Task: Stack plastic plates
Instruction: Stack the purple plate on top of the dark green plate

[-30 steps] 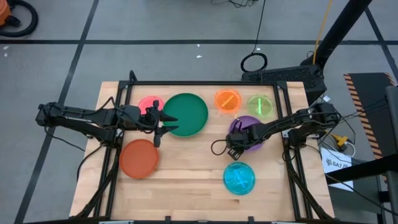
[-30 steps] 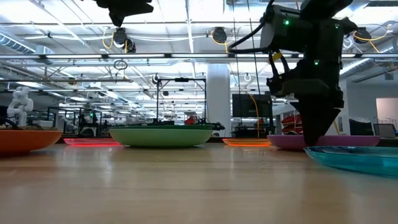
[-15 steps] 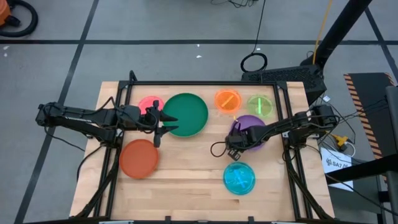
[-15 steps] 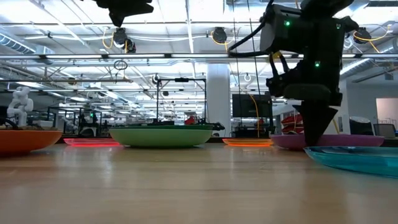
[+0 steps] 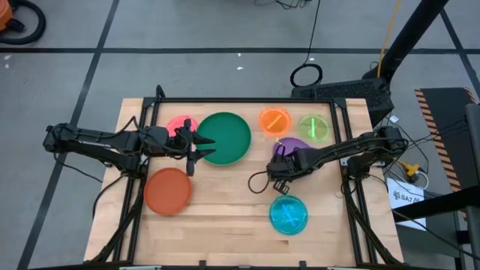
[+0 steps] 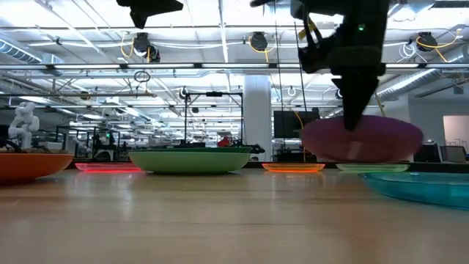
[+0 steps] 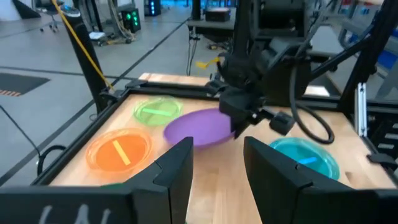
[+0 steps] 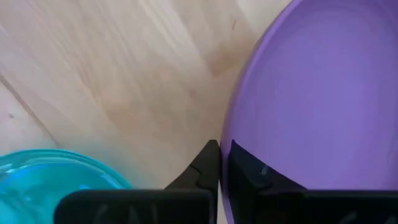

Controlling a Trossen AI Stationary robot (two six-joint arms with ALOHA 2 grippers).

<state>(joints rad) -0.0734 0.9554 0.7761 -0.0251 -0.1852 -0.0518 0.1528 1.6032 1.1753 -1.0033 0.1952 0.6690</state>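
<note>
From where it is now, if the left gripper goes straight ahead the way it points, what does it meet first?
Probably the purple plate, held off the table by the right gripper. Depth is unclear, so the left gripper may pass below it.

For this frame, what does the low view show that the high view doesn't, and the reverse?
Only the low view shows that the purple plate is lifted clear of the table, hanging tilted under the right gripper, with a pale green plate behind it.

Only the high view shows the full layout: the left gripper at the dark green plate's edge, the pink plate beside it, and the right gripper at the purple plate's rim.

Both show the red-orange, orange and blue plates lying separately, none stacked.
</note>
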